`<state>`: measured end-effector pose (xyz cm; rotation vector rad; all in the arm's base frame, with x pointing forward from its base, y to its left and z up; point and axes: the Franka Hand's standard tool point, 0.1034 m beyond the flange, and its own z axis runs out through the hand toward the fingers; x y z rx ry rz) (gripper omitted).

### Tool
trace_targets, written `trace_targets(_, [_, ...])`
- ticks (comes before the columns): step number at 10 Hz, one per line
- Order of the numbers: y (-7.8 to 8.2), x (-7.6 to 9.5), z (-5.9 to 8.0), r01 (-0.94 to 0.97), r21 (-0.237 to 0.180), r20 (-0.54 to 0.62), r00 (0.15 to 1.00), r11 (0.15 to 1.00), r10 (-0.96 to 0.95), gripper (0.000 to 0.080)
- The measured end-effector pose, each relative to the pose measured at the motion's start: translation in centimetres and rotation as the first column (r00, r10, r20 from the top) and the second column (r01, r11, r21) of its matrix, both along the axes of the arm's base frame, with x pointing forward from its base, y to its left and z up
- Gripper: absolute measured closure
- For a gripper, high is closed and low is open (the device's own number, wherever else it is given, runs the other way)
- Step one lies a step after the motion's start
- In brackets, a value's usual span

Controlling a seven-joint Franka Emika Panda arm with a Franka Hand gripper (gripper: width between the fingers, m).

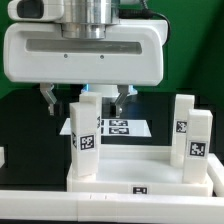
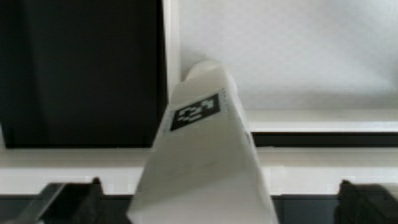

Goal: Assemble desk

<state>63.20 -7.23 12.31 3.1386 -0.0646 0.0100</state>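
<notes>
Nearest: tabletop [image 1: 120, 172], rim up, on table. Four legs stand on it; near and far leg [image 1: 84, 135] at the exterior view's left, near and far leg [image 1: 188, 135] right. Hand [image 1: 84, 100] mostly open, empty, straddling near left leg's top. Risk: off-centre closing tips it. Marker board [image 1: 125, 127] behind.

I can read no words, brand names or numbers anywhere. I only see black-and-white square tags: on all four legs, the tabletop's front edge, and the marker board [image 1: 122, 128].
</notes>
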Motion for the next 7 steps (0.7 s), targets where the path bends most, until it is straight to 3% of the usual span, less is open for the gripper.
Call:
trace_targets(5, [-0.12, 0.03, -0.03, -0.358, -0.012, -0.004, 0.934, 0.934, 0.358, 0.0151])
trace_targets(7, [-0.22, 0.02, -0.03, -0.38, -0.012, -0.004, 0.925, 0.925, 0.38, 0.0411])
